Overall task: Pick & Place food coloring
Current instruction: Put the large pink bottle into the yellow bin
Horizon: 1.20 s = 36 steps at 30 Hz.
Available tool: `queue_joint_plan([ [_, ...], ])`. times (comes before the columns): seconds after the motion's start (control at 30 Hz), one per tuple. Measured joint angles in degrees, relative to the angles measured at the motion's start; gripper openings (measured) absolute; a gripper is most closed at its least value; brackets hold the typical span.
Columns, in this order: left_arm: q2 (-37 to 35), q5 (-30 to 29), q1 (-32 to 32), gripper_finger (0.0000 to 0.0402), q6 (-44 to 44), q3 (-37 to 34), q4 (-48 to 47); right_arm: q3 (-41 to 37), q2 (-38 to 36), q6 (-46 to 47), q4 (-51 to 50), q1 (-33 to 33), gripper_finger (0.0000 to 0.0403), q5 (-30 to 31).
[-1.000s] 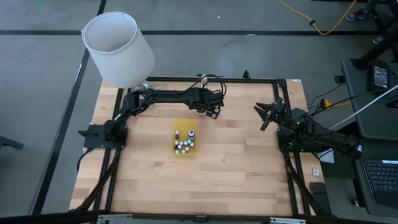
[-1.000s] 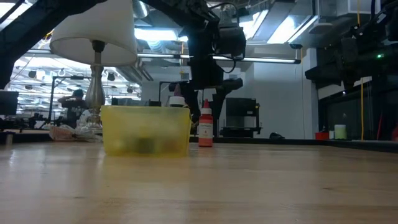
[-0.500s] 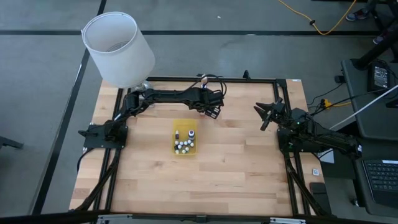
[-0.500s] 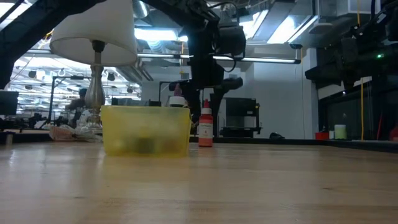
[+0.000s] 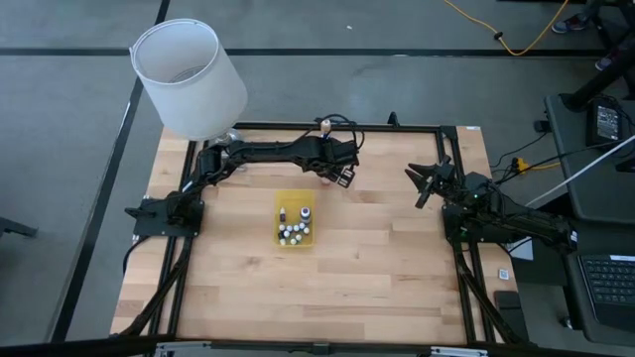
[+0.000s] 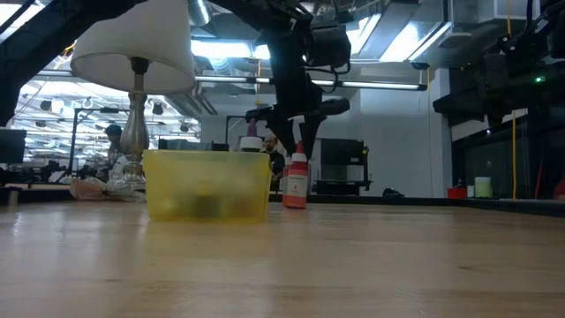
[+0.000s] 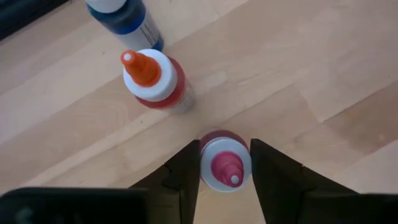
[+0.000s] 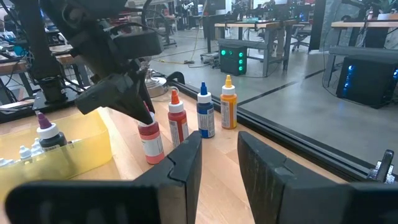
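The left claw [image 7: 225, 163] is at the far side of the surface [image 5: 377, 268], just beyond the yellow tray [image 5: 295, 220], with its fingers [image 7: 186, 180] closed against both sides of a pink-red bottle [image 7: 225, 160] of food coloring. In the low view this bottle leans slightly, so it is probably just leaving the wood, though its base is too small there to be sure.

Several small bottles [image 5: 292, 234] already lie in the tray, so part of the job looks done. Three tall ones wait outside it in a row near the far edge: a red bottle [image 7: 154, 79] just beside the gripped one, a blue bottle [image 7: 126, 17] and an orange bottle [image 8: 228, 109].

The right claw [image 8: 219, 163] waits well apart at the right side, its fingers narrowly parted around nothing.

The blue bottle's cap is cut off in the left wrist view. The tray's cloudy wall blurs its contents in the low view, and from above they are too tiny to count.
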Motion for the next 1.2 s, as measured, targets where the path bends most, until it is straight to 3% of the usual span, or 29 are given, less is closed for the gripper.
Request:
queue_joint_plan([
  [0.13,-0.1,1.43,0.24,0.0121,0.23,0.0,-0.24,-0.01,-0.02,0.0,0.0,-0.02,0.0106,0.0],
  [0.57,-0.07,4.48,0.46,0.0153,4.59,0.0,-0.64,0.0,-0.02,-0.02,0.0,-0.02,0.0106,0.0],
  [0.9,-0.07,4.12,0.79,0.0111,4.66,0.0,-0.61,0.0,-0.02,-0.02,0.0,0.0,0.0106,0.02],
  [1.2,-0.83,7.97,0.9,0.0127,6.59,0.01,-4.49,0.0,-0.01,-0.01,0.0,-0.01,0.0106,0.0],
])
